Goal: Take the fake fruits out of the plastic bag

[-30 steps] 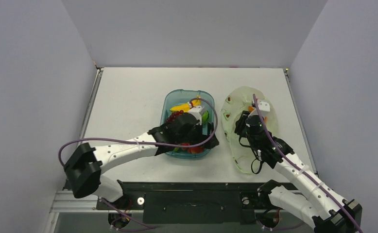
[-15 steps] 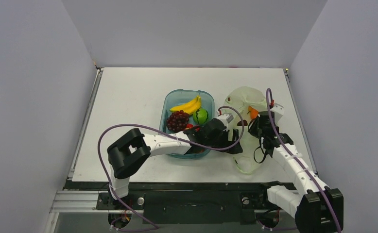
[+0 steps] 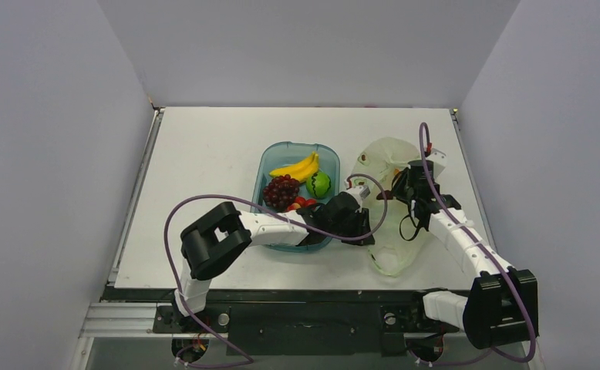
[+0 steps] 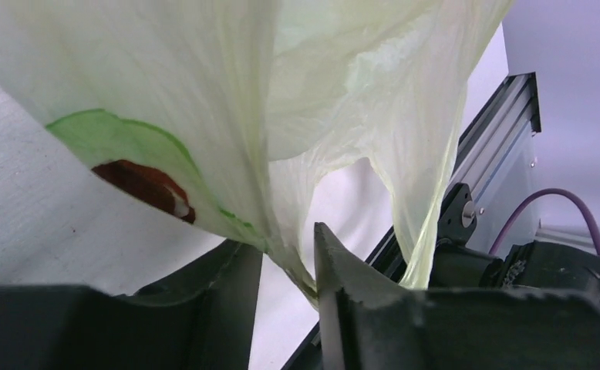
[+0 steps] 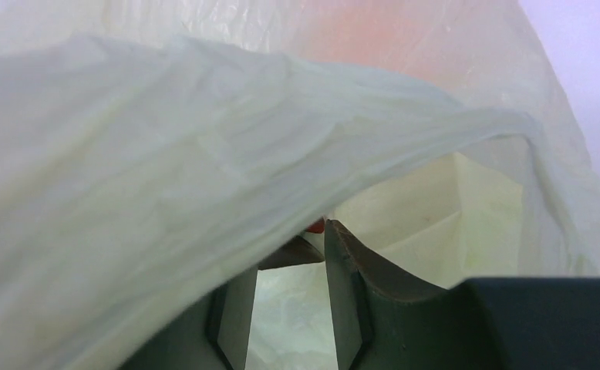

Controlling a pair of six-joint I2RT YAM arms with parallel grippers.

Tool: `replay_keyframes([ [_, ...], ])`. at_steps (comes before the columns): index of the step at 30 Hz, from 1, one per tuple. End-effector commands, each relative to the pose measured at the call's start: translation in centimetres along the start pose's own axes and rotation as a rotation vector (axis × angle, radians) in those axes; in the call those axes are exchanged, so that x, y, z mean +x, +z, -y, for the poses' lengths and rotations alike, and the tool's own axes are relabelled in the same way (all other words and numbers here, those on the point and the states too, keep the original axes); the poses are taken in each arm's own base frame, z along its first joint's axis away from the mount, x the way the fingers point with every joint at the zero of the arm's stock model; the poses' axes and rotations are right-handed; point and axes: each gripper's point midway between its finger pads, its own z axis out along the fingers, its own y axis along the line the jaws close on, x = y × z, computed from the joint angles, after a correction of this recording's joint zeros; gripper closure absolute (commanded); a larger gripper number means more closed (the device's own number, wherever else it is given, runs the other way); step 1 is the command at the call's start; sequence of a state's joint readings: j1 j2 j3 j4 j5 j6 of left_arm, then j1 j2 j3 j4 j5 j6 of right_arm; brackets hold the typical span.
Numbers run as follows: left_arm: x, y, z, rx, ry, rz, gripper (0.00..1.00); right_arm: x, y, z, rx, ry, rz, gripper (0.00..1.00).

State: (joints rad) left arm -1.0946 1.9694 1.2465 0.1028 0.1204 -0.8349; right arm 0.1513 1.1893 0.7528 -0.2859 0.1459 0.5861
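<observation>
left gripper (image 4: pixel 285 248) pinches the plastic bag (image 3: pixel 393 248) rim (beside the tray (image 3: pixel 265 166)); right gripper is part open inside the bag.

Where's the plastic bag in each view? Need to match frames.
Top external: plastic bag lies right of the teal tray.
Left wrist: fills the top, with a fold dropping to bottom centre.
Right wrist: fills nearly the whole frame.
Shared landmark: its printed mark, seen in top and left wrist only.

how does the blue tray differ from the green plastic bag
The tray is rigid and teal; the plastic bag is thin, crinkled and pale green. The tray lies flat with bananas and grapes in it; the plastic bag is bunched and partly raised. Both are see-through.
</observation>
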Motion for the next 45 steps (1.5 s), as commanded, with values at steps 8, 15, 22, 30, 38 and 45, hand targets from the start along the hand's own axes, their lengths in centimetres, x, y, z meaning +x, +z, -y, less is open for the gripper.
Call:
replay_keyframes([
  [8,-1.3,0.2,1.3,0.059,0.005,0.018,1.00,3.1,2.1,0.6,0.011,0.016,-0.078,0.71],
  [15,-0.4,0.3,1.0,0.074,-0.012,-0.002,1.00,8.2,0.3,2.7,0.002,0.074,-0.157,0.71],
  [22,0.3,0.7,1.2,0.091,-0.023,-0.029,1.00,10.6,1.9,3.7,0.038,0.105,-0.250,0.71],
  [30,1.2,0.7,0.4,0.071,-0.029,-0.052,1.00,7.4,0.7,2.4,-0.011,0.084,-0.179,0.66],
  [38,1.7,0.6,0.0,0.064,-0.038,-0.056,1.00,4.2,-2.7,-2.2,-0.202,0.039,-0.118,0.56],
  [45,1.6,0.4,-0.1,0.059,-0.041,-0.050,1.00,9.0,-0.9,-4.3,-0.240,0.065,-0.220,0.71],
])
